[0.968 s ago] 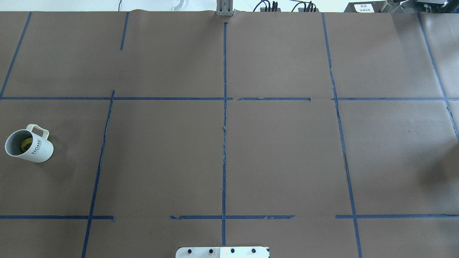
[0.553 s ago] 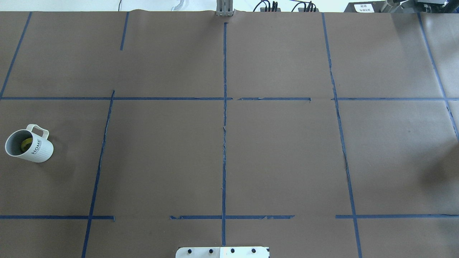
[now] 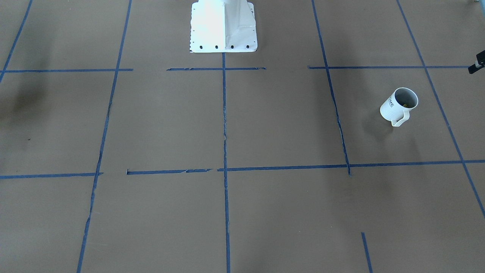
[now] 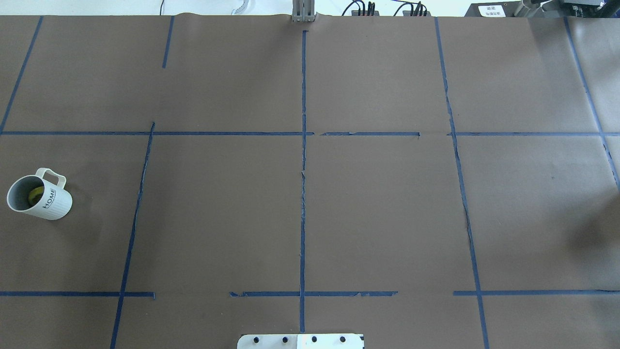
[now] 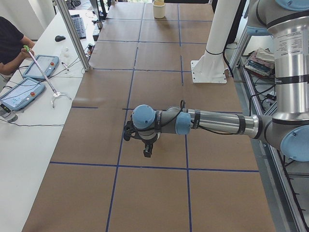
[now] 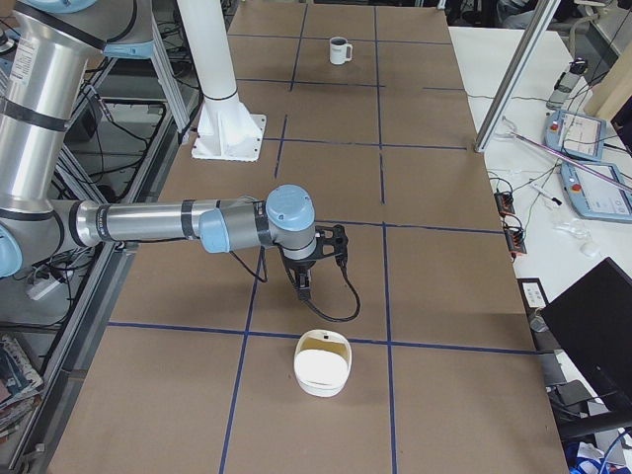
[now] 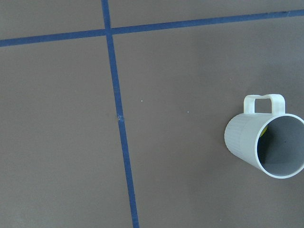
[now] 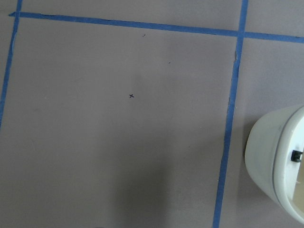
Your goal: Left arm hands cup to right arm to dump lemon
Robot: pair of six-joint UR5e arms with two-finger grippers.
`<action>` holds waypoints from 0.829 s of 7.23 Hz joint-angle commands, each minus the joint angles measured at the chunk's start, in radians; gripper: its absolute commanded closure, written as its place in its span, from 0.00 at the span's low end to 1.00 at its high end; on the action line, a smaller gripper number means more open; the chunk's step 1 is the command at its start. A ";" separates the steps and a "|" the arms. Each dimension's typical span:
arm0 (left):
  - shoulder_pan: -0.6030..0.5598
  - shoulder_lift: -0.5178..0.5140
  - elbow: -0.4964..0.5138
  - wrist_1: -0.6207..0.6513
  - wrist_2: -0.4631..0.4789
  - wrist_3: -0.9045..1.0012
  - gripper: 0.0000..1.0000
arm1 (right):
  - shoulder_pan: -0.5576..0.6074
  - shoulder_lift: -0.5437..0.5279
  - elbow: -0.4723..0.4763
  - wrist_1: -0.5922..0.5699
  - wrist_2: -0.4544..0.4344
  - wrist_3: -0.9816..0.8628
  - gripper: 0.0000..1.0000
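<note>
The left gripper (image 5: 147, 152) hangs fingers-down over the brown table (image 4: 387, 203) at the end of the left arm (image 5: 217, 123). It shows only in the side view, and its jaws are parted. The right gripper (image 6: 303, 288) is open too and points down from the right arm (image 6: 168, 222) with nothing visibly between its fingers. Just beyond it toward the table's end sits a white container (image 6: 322, 363), close to a blue tape line (image 6: 385, 296). The cup (image 4: 41, 196) stands upright on the table at the robot's far left, untouched by either arm, with its handle turned away from the robot (toward the operators' side). The lemon (image 4: 34, 195) lies inside it, on the grey bottom. The left wrist camera looks down on the cup at the right edge of its view. The robot's white base plate (image 4: 300, 341) is at the near middle edge.
</note>
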 commanded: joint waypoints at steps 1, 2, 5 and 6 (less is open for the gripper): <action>0.122 -0.010 0.063 -0.264 0.001 -0.158 0.00 | -0.013 0.004 -0.003 0.029 0.021 -0.001 0.00; 0.146 -0.013 0.082 -0.336 0.018 -0.309 0.00 | -0.015 0.004 -0.011 0.072 0.023 0.003 0.00; 0.352 -0.013 0.096 -0.509 0.184 -0.614 0.00 | -0.032 0.004 -0.009 0.076 0.023 0.011 0.00; 0.386 -0.013 0.094 -0.511 0.203 -0.616 0.00 | -0.040 0.004 -0.009 0.076 0.023 0.010 0.00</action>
